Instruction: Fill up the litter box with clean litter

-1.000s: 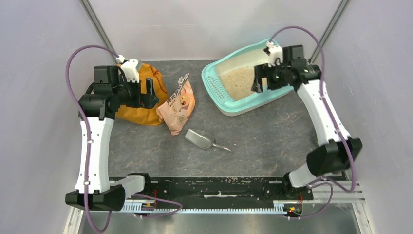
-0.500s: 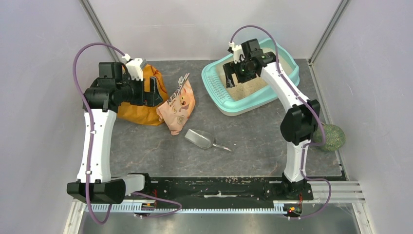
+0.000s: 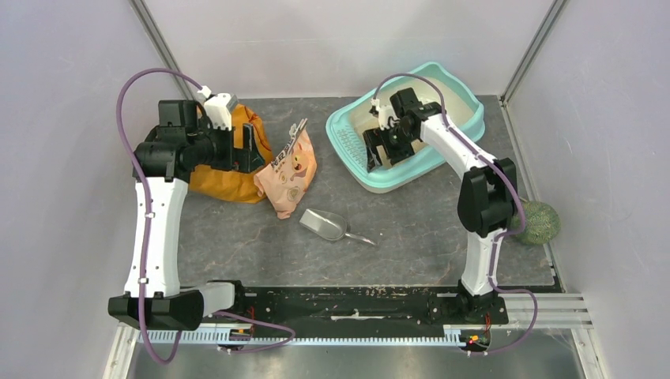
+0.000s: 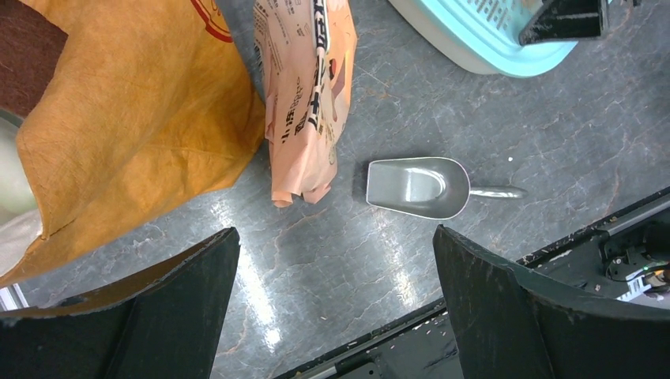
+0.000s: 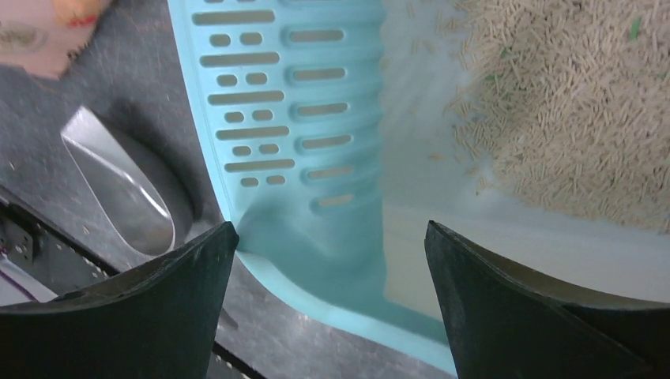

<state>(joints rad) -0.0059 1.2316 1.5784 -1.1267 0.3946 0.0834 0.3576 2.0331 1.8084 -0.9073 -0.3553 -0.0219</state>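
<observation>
The teal litter box (image 3: pixel 345 136) stands at the back right, its perforated lip (image 5: pixel 276 103) toward the table's middle. Pale beige clean litter (image 5: pixel 569 103) lies heaped in its cream inside, away from the lip. My right gripper (image 3: pixel 381 150) hangs open over the near rim by the lip (image 5: pixel 328 268), holding nothing. My left gripper (image 3: pixel 246 150) is open above the table (image 4: pixel 336 292), next to the peach-pink pouch (image 3: pixel 288 172) with the pig print. The pouch (image 4: pixel 304 95) lies on the table, touched by neither gripper.
An orange fabric bag (image 3: pixel 229 178) sits under the left arm, against the pouch. A silver scoop (image 3: pixel 325 225) lies at mid-table, its bowl showing in the right wrist view (image 5: pixel 118 181). A green round thing (image 3: pixel 539 221) rests by the right wall.
The right arm has swung from the box's right side to its near-left part by the lip, uncovering the green thing. The left arm has barely shifted. Both grippers stayed open.
</observation>
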